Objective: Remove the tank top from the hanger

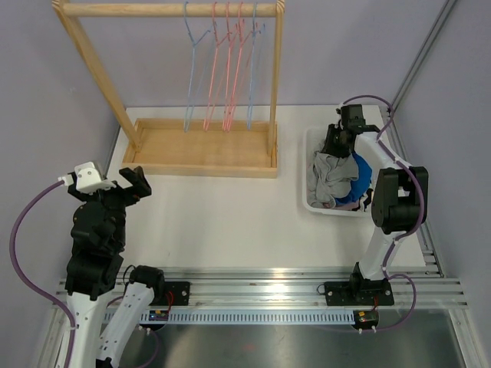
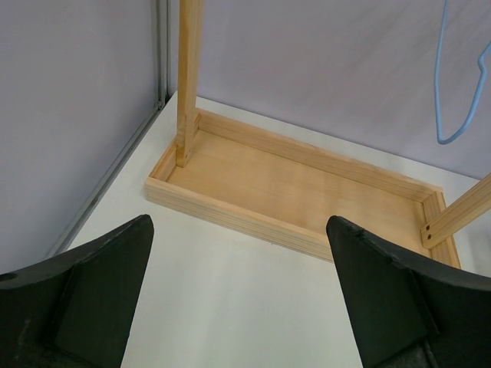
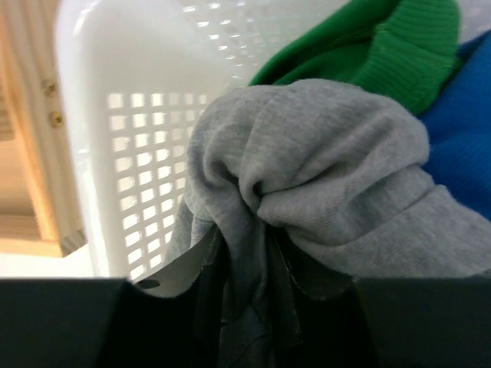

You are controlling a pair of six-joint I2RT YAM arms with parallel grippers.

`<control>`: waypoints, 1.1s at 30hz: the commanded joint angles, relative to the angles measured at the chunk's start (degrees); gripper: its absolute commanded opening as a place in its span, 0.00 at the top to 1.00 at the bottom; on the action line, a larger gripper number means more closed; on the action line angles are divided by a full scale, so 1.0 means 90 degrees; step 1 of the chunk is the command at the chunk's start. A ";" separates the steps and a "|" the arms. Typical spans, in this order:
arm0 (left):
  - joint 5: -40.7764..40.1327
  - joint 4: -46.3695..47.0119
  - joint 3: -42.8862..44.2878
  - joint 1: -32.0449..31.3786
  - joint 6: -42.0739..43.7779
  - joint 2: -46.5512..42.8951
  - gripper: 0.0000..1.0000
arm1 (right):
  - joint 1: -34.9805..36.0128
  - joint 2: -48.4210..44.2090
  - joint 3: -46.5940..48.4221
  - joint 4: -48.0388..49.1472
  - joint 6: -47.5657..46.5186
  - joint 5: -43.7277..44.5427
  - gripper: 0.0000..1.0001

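Looking down on a white table (image 1: 222, 222), lying under everything else in the top view. Finding on its far side a wooden rack (image 1: 203, 149), standing upright with a tray-like base on the tabletop, slanted legs and a top bar. Meeting the same base again in the left wrist view, lying straight ahead across the frame.

Turning to a white basket (image 1: 309, 165), sitting on the table just beside the right end of the rack's base, apart from it in the top view.

Locating the grey tank top (image 1: 331, 172) inside that basket, off every hanger, lying bunched against a blue cloth (image 1: 360, 184) and a green cloth (image 3: 368, 38).

Counting five wire hangers (image 1: 222, 69) hanging bare from the top bar, blue at both ends and pink for the middle three.

Ending with the smallest parts. Finding the right gripper (image 1: 335, 147) reaching down into the far end of the basket, pinching a gathered fold of the grey tank top between its jaws, with the cloth puckering toward the grip in the right wrist view. Finding the left gripper (image 1: 132, 182) hovering above the near left of the table, well apart from the basket, facing the rack's base, with fingers (image 2: 92, 299) spread wide and holding nothing.
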 commanded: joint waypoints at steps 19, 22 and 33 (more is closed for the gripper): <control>-0.0199 -0.0112 0.0421 -0.0013 0.0241 0.0369 0.01 | 0.0047 -0.2117 0.1017 -0.1331 -0.0225 0.0279 0.01; 0.0104 -0.0365 0.0645 -0.0013 0.0241 0.0593 0.01 | 0.0067 -0.2752 0.1027 -0.1448 -0.0265 0.0221 0.01; 0.0603 -0.2463 0.2130 -0.0023 0.0211 0.1444 0.01 | 0.0819 -0.5214 0.0480 -0.2698 -0.0294 0.0757 0.00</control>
